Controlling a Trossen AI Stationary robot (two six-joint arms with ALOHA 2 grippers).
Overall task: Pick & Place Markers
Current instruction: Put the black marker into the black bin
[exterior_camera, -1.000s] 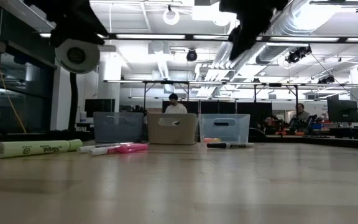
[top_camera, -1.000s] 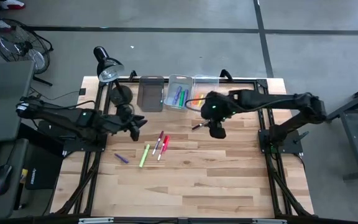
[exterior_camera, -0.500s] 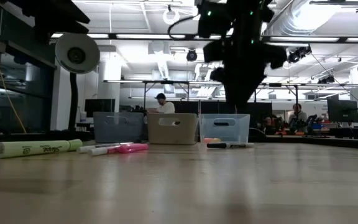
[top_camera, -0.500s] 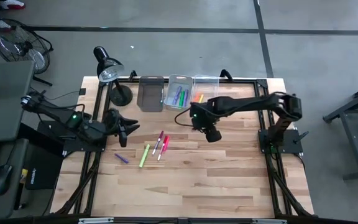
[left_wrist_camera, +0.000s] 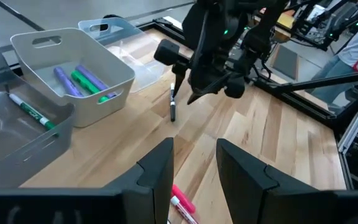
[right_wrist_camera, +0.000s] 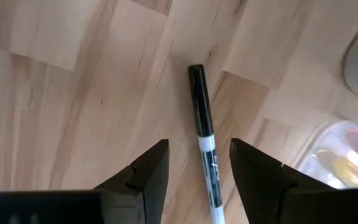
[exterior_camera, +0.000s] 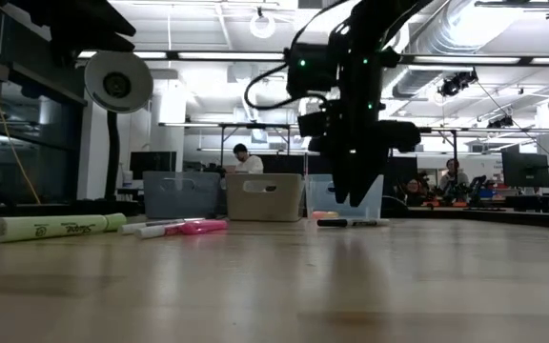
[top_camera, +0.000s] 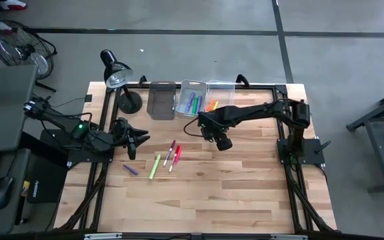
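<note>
- The black-and-white marker (right_wrist_camera: pixel 204 144) is probably light, stiff and smooth, apt to roll; best pinched across its mid-barrel.
- It is slim, black-capped with a white body, lying flat on the desk (right_wrist_camera: pixel 73 118).
- The right gripper (right_wrist_camera: pixel 194 163) fingers stand apart, empty, straddling it from above.
- The left gripper (left_wrist_camera: pixel 194 163) is parted, holding nothing.

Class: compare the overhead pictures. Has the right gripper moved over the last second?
Yes. In the high view the right gripper has shifted toward the left arm's side; it still sits below the clear plastic bin rather than the white one.
</note>
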